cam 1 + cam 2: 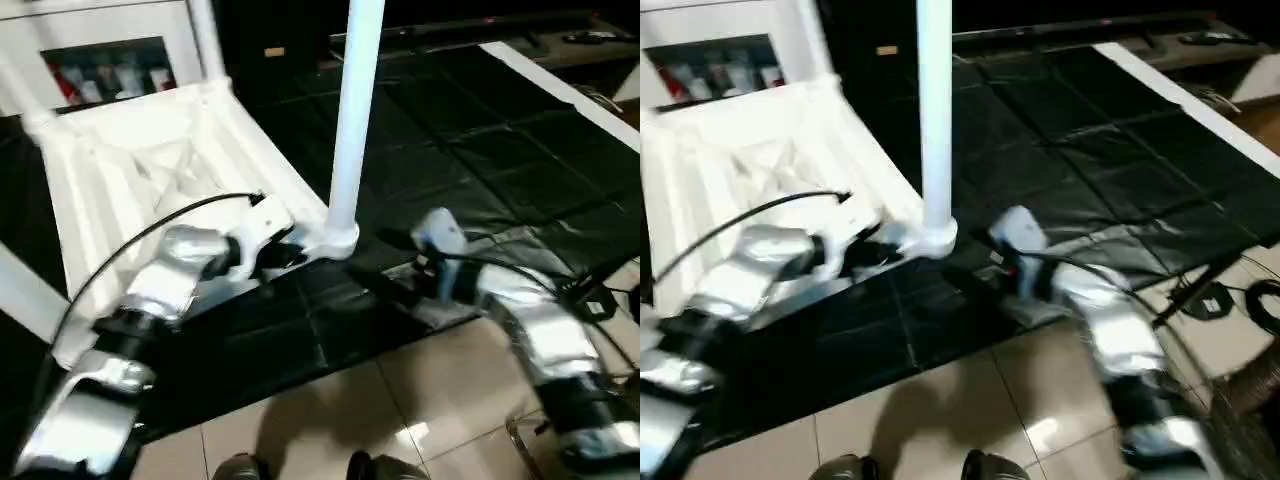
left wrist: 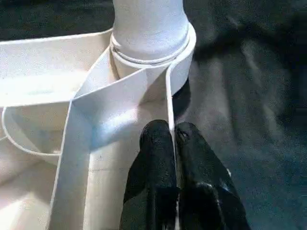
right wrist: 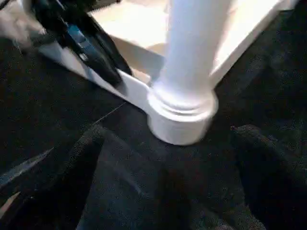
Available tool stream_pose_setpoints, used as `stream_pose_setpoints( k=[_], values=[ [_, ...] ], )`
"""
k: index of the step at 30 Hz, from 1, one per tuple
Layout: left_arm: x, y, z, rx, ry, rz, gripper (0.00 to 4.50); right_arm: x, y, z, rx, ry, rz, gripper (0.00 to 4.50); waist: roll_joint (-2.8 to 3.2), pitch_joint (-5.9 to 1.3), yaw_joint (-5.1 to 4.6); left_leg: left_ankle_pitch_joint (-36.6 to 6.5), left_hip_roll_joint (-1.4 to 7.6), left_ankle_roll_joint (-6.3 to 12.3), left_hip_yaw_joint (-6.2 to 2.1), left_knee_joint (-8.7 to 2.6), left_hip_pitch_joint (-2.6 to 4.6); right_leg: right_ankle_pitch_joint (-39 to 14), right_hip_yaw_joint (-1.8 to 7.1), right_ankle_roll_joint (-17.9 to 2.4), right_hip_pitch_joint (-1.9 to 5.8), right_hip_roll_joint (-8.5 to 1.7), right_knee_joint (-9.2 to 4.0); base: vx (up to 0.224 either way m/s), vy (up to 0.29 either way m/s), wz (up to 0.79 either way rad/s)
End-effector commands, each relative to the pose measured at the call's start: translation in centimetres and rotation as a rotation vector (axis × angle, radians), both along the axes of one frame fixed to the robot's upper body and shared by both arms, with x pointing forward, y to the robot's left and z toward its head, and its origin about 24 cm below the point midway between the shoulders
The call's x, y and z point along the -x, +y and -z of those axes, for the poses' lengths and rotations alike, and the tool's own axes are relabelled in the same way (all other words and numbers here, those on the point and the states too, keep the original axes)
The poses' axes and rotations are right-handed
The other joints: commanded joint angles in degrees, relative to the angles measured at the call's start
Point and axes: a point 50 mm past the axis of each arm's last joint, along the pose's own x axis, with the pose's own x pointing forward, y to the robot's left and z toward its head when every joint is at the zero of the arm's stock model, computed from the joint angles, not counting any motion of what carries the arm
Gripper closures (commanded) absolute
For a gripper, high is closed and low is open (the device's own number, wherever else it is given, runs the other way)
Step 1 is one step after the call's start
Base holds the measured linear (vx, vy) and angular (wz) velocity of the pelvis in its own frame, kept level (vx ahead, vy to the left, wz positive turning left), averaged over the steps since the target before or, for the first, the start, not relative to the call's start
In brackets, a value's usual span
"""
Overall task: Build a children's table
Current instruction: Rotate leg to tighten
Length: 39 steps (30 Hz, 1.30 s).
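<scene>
The children's table top (image 1: pixel 130 170) lies upside down on a black mat, ribbed underside up. One white leg (image 1: pixel 355 110) stands upright in the near right corner socket (image 1: pixel 340 240). Another leg (image 1: pixel 205 40) rises from the far corner. My left gripper (image 2: pixel 172 132) is shut on the thin rim wall of the top (image 2: pixel 120 103), just short of that socket, and it also shows from above (image 1: pixel 290 255). My right gripper (image 3: pixel 168 130) is open, its black fingers (image 3: pixel 93 143) spread wide just to the right of the socket (image 3: pixel 180 120) without touching it.
A white cabinet with glass doors (image 1: pixel 110 65) stands behind the top at the back left. The black mat (image 1: pixel 480 150) stretches to the right and far side, edged by a white strip (image 1: pixel 560 90). Tiled floor (image 1: pixel 400 400) lies in front, with cables (image 1: pixel 1240 300) at the right.
</scene>
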Motion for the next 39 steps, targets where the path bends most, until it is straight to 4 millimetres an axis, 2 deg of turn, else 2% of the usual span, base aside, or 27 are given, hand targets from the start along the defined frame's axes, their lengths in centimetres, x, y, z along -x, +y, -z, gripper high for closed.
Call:
stream_pose_setpoints(
  k=[1, 3, 4, 6, 8, 9, 12, 15, 16, 17, 18, 19, 22, 23, 25, 27, 33, 34, 36, 39],
  values=[
    [1.2, -1.0, 0.3, -0.014, 0.029, 0.187, 4.5, 0.3, -0.2, -0.9, -0.011, -0.021, -0.051, 0.01, 0.57, -5.48, 0.32, -5.6, 4.19, 6.95, -1.1, -3.26, 0.76, -9.7, 5.11, -9.3, 4.38, -5.97, -3.42, 0.0, 0.0, 0.0],
    [1.6, -1.0, 0.3, -0.015, 0.041, 0.24, 4.5, 0.4, -0.2, -0.9, 0.0, -0.021, -0.081, 0.01, 0.6, -5.48, 0.88, -5.8, 4.24, 6.8, -1.01, -3.3, 0.8, -10.3, 5.13, -9.2, 4.39, -5.99, -3.4, 0.0, 0.0, 0.0],
    [2.1, -1.0, 0.2, -0.005, 0.07, 0.292, 4.5, 0.6, -0.2, -0.9, 0.013, -0.021, -0.113, 0.01, 0.47, -5.37, 1.47, -6.8, 4.47, 6.09, -0.9, -3.47, 1.16, -12.1, 5.17, -9.1, 4.19, -6.06, -3.65, 0.0, 0.0, 0.0],
    [2.3, -1.1, 0.2, -0.003, 0.079, 0.314, 4.5, 0.7, -0.1, -0.9, 0.016, -0.019, -0.129, 0.01, 0.56, -5.35, 1.74, -7.2, 4.5, 5.5, -0.95, -3.54, 1.08, -13.0, 5.18, -9.0, 4.37, -6.19, -3.53, 0.0, 0.0, 0.0],
    [2.9, -1.4, 0.2, -0.012, 0.089, 0.38, 4.5, 1.0, 0.3, -0.7, 0.019, -0.006, -0.196, 0.01, 0.37, -5.2, 2.12, -8.2, 4.47, 4.84, -0.77, -3.63, 1.38, -14.8, 5.29, -8.6, 4.11, -6.15, -3.78, 0.0, 0.0, 0.0],
    [3.1, -1.5, 0.3, -0.017, 0.094, 0.398, 4.5, 1.0, 0.5, -0.7, 0.017, 0.002, -0.212, 0.01, 0.45, -5.16, 2.36, -8.7, 4.46, 4.59, -0.7, -3.69, 1.54, -15.9, 5.37, -8.4, 4.02, -6.09, -3.94, 0.0, 0.0, 0.0],
    [3.4, -1.6, 0.4, -0.027, 0.102, 0.436, 4.5, 1.0, 0.9, -0.4, 0.016, 0.018, -0.246, 0.01, 0.21, -5.2, 2.49, -9.2, 4.43, 3.99, -0.47, -3.75, 1.77, -17.1, 5.57, -8.3, 3.97, -6.06, -3.91, 0.0, 0.0, 0.0],
    [3.6, -1.8, 0.5, -0.037, 0.098, 0.464, 4.5, 0.9, 1.2, -0.2, 0.02, 0.035, -0.278, 0.01, 0.27, -5.29, 2.39, -8.4, 4.51, 4.05, -0.53, -3.77, 1.61, -16.4, 5.63, -8.1, 3.98, -5.93, -3.73, 0.0, 0.0, 0.0],
    [3.7, -2.1, 0.5, -0.041, 0.095, 0.485, 4.5, 0.7, 1.7, 0.1, 0.013, 0.065, -0.326, 0.01, 0.05, -5.36, 2.25, -8.1, 4.39, 4.22, -0.49, -3.7, 1.34, -15.8, 5.69, -8.6, 4.17, -6.06, -3.48, 0.0, 0.0, 0.0],
    [3.8, -2.1, 0.5, -0.041, 0.095, 0.488, 4.5, 0.7, 1.8, 0.2, 0.012, 0.072, -0.334, 0.28, 0.16, -5.39, 2.35, -8.1, 4.37, 4.25, -0.46, -3.67, 1.38, -16.0, 5.68, -8.6, 4.17, -6.07, -3.56, 0.0, 0.0, 0.0],
    [3.8, -2.1, 0.5, -0.041, 0.095, 0.489, 4.5, 0.6, 1.8, 0.2, 0.012, 0.074, -0.336, 0.35, 0.14, -5.35, 2.35, -7.9, 4.36, 4.25, -0.38, -3.62, 1.43, -16.2, 5.75, -8.7, 4.08, -6.08, -3.63, 0.0, 0.0, 0.0],
    [3.9, -2.2, 0.4, -0.04, 0.097, 0.499, 4.5, 0.5, 2.0, 0.4, 0.012, 0.085, -0.349, 0.35, -0.27, -5.5, 2.34, -7.3, 4.3, 4.35, -0.32, -3.59, 1.38, -16.0, 5.74, -8.6, 4.21, -5.99, -3.57, 0.0, 0.0, 0.0],
    [4.1, -2.4, 0.4, -0.041, 0.098, 0.512, 4.5, 0.3, 2.1, 0.6, 0.009, 0.101, -0.365, 0.71, -0.1, -5.59, 2.37, -6.2, 4.3, 4.81, -0.34, -3.48, 1.18, -14.9, 5.73, -8.8, 4.24, -5.97, -3.31, 0.0, 0.0, 0.0],
    [4.2, -2.4, 0.5, -0.042, 0.098, 0.516, 4.5, 0.3, 2.2, 0.7, 0.008, 0.115, -0.385, 0.79, -0.36, -5.7, 2.41, -6.0, 4.33, 4.9, -0.32, -3.47, 1.24, -14.7, 5.72, -8.8, 4.26, -5.97, -3.26, 0.0, 0.0, 0.0],
    [4.2, -2.4, 0.5, -0.043, 0.095, 0.517, 4.5, 0.4, 2.2, 0.7, 0.005, 0.123, -0.398, 0.83, -0.21, -5.79, 2.48, -5.4, 4.27, 5.23, -0.29, -3.35, 1.19, -14.1, 5.7, -8.9, 4.27, -5.95, -3.12, 0.0, 0.0, 0.0],
    [4.2, -2.4, 0.5, -0.045, 0.093, 0.515, 4.5, 0.4, 2.2, 0.7, 0.002, 0.134, -0.416, 1.14, -0.22, -5.83, 2.44, -5.5, 4.29, 5.28, -0.33, -3.35, 1.13, -14.3, 5.66, -8.7, 4.33, -5.93, -3.12, 0.0, 0.0, 0.0],
    [4.2, -2.3, 0.6, -0.053, 0.091, 0.506, 4.5, 0.3, 2.2, 0.9, 0.002, 0.149, -0.441, 1.46, -0.21, -5.98, 2.47, -5.4, 4.26, 4.98, -0.31, -3.27, 1.15, -14.9, 5.64, -8.4, 4.31, -5.89, -3.17, 0.0, 0.0, 0.0],
    [4.2, -2.3, 0.6, -0.055, 0.091, 0.505, 4.5, 0.3, 2.2, 0.9, -0.001, 0.154, -0.447, 1.65, -0.2, -6.09, 2.47, -5.1, 4.31, 5.05, -0.34, -3.26, 1.16, -14.2, 5.63, -8.6, 4.35, -5.85, -3.04, 0.0, 0.0, 0.0],
    [4.2, -2.4, 0.6, -0.056, 0.091, 0.505, 4.5, 0.3, 2.3, 1.0, -0.002, 0.157, -0.45, 1.69, -0.17, -6.15, 2.47, -4.8, 4.36, 5.23, -0.37, -3.22, 1.15, -13.3, 5.61, -8.9, 4.33, -5.84, -2.86, 0.0, 0.0, 0.0],
    [4.1, -2.3, 0.7, -0.062, 0.09, 0.5, 4.5, 0.3, 2.3, 1.0, -0.007, 0.165, -0.459, 2.04, -0.21, -6.17, 2.53, -5.2, 4.25, 5.07, -0.31, -3.18, 1.18, -14.3, 5.6, -8.8, 4.36, -5.91, -3.02, 0.0, 0.0, 0.0]
  ],
)
